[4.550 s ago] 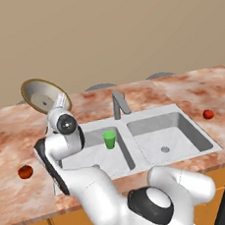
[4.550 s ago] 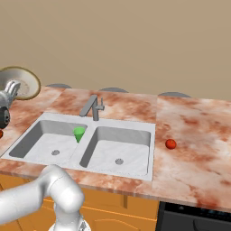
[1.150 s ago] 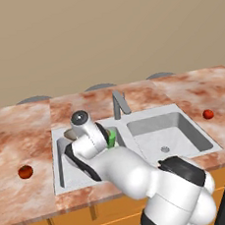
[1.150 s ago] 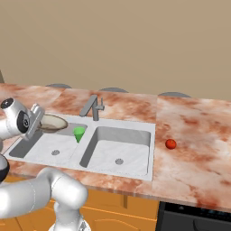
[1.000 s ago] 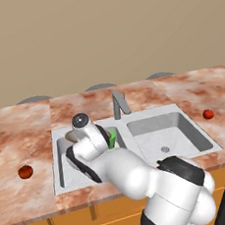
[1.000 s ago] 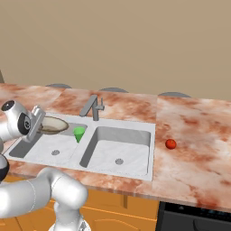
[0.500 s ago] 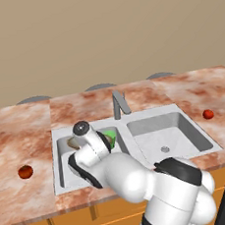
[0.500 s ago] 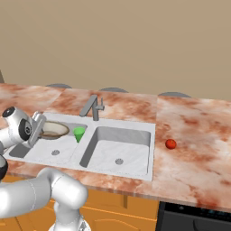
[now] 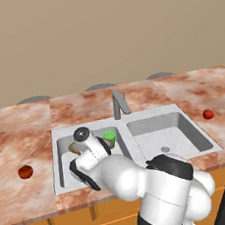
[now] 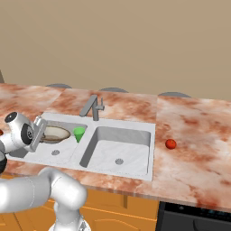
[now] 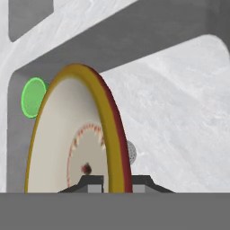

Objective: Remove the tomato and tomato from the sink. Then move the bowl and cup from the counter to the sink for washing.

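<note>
My gripper (image 11: 116,183) is shut on the rim of the tan-brown bowl (image 11: 67,143), holding it on edge low inside the left basin of the sink (image 10: 131,124). In the right base view the bowl (image 10: 54,133) hangs just over the basin floor at my gripper (image 10: 41,131). The green cup (image 10: 79,133) stands in the same basin, beside the bowl; it shows too as the cup (image 9: 109,136) and cup (image 11: 32,97). One tomato (image 9: 25,172) lies on the counter (image 9: 17,130) left of the sink, the other tomato (image 9: 208,114) to its right.
The grey faucet (image 9: 118,104) rises behind the divider between the basins. A round drain (image 11: 130,152) sits in the basin floor just in front of the bowl. The right basin (image 10: 119,149) holds nothing but its drain. The basin walls stand close around my hand.
My gripper has sunk with the bowl from above the sink's left edge down into the left basin, next to the cup. The tomatoes and cup have stayed put.
</note>
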Robot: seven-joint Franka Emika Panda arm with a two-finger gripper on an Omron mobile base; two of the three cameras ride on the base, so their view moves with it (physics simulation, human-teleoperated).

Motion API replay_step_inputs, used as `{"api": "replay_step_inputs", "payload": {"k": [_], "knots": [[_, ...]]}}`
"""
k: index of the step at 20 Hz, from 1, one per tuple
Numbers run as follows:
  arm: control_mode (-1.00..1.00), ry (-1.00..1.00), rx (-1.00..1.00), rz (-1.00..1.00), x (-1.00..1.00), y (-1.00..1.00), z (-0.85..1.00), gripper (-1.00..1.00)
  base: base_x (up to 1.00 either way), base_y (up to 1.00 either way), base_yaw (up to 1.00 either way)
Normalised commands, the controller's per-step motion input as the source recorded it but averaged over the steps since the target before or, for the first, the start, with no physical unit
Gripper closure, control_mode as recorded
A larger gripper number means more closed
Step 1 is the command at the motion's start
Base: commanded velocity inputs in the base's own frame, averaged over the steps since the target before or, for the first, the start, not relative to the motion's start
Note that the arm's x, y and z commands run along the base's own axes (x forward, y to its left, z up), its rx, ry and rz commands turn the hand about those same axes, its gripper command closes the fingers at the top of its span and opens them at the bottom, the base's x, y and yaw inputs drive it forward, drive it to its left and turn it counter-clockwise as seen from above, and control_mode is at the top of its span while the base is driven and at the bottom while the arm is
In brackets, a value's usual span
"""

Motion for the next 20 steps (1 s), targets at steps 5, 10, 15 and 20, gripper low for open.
{"api": "replay_step_inputs", "payload": {"k": [5,10,15,20], "knots": [[-1.0,0.02,0.01,-0.05,0.02,0.21,-0.22,1.0,0.0,0.0,0.0],[-1.0,0.03,0.01,-0.04,0.04,0.15,-0.17,1.0,0.0,0.0,0.0],[-1.0,0.02,0.0,-0.04,0.06,0.02,-0.14,1.0,0.0,0.0,0.0],[-1.0,0.01,0.0,-0.03,0.08,0.0,-0.15,1.0,0.0,0.0,0.0]]}}
